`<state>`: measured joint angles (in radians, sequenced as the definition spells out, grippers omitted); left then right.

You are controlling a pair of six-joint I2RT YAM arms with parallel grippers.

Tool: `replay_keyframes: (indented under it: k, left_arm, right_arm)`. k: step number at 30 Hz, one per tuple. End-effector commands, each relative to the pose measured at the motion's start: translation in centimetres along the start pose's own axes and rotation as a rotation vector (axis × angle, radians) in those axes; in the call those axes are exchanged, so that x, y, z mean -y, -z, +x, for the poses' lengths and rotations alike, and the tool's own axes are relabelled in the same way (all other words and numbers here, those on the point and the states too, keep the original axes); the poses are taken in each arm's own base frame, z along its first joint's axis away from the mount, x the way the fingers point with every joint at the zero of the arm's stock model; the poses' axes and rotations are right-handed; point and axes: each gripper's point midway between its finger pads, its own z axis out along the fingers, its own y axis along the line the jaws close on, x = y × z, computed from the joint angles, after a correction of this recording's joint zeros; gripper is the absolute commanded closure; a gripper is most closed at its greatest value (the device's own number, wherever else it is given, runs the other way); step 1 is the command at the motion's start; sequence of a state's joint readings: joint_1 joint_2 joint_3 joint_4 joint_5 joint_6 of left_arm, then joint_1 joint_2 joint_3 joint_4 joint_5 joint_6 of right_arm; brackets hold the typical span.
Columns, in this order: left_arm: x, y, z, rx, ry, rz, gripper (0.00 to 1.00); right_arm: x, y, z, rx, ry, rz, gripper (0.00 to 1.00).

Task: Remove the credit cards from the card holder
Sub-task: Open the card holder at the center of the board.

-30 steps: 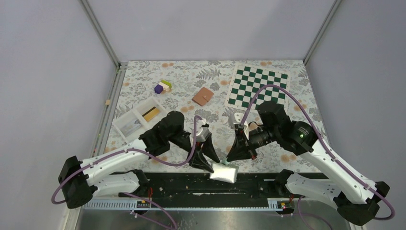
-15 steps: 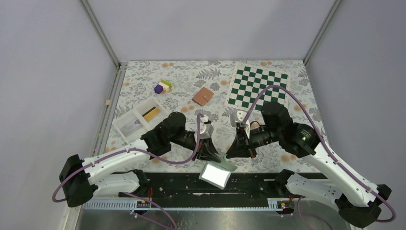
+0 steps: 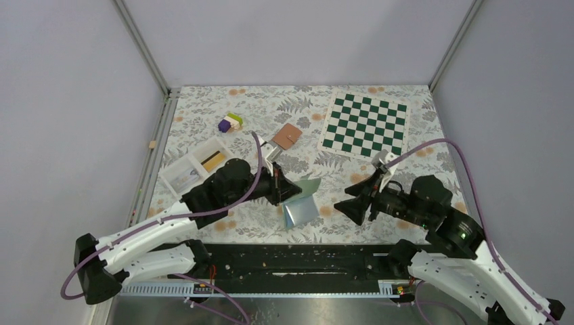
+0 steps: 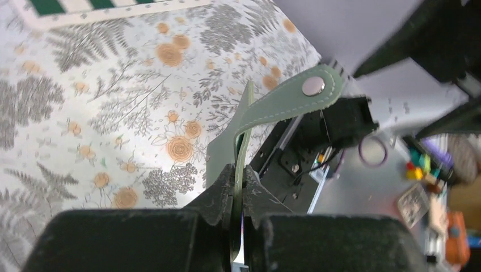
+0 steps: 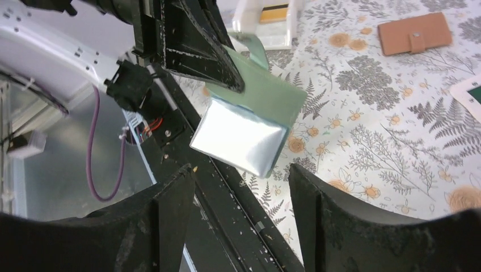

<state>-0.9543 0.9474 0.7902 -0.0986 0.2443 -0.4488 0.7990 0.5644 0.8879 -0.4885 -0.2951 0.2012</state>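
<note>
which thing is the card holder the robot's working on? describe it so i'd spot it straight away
On the floral tablecloth, look near its middle. There the left gripper is shut on the card holder, with shiny clear pages hanging from it. It is sage green with a snap strap, unlike the brown wallet lying flat near the chessboard.

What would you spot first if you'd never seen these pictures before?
The green card holder is held up near the front middle of the flowery table. The left claw pinches its cover, and its shiny clear pages hang down. Next you'd notice the right claw, wide open and empty just beside it, and the green-and-white checkerboard at the far right corner.
</note>
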Motion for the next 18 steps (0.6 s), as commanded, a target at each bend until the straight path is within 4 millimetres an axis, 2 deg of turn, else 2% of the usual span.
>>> replay_keyframes:
  k: [1, 4, 6, 9, 10, 15, 18]
  left_arm:
    - [-2.2, 1.0, -4.0, 0.169, 0.282, -0.195, 1.00]
    - [-2.1, 1.6, -5.2, 0.218, 0.403, -0.196, 1.00]
    - [-2.4, 2.4, -6.3, 0.255, 0.435, -0.238, 1.00]
    - [-3.4, 3.7, -6.8, 0.270, 0.464, -0.335, 1.00]
    - [-3.8, 4.0, -6.8, 0.275, 0.477, -0.363, 1.00]
    - [-2.9, 4.6, -7.3, 0.336, 0.568, -0.300, 1.00]
    - [-2.5, 5.0, -7.4, 0.357, 0.614, -0.272, 1.00]
  right_arm:
    - [1.7, 0.6, -0.3, 0.117, -0.114, 0.109, 0.32]
    - [1.2, 1.0, 1.4, 0.112, -0.122, 0.067, 0.35]
    - [0.7, 1.3, 2.2, 0.110, -0.112, 0.025, 0.42]
    - [0.3, 0.9, 3.5, 0.095, -0.090, -0.024, 0.58]
    - [0.1, 0.6, 3.6, 0.096, -0.094, -0.038, 0.61]
    - [-2.2, -1.3, 2.5, 0.099, -0.159, -0.185, 0.63]
    - [-2.6, -2.8, 2.5, 0.102, -0.210, -0.235, 0.63]
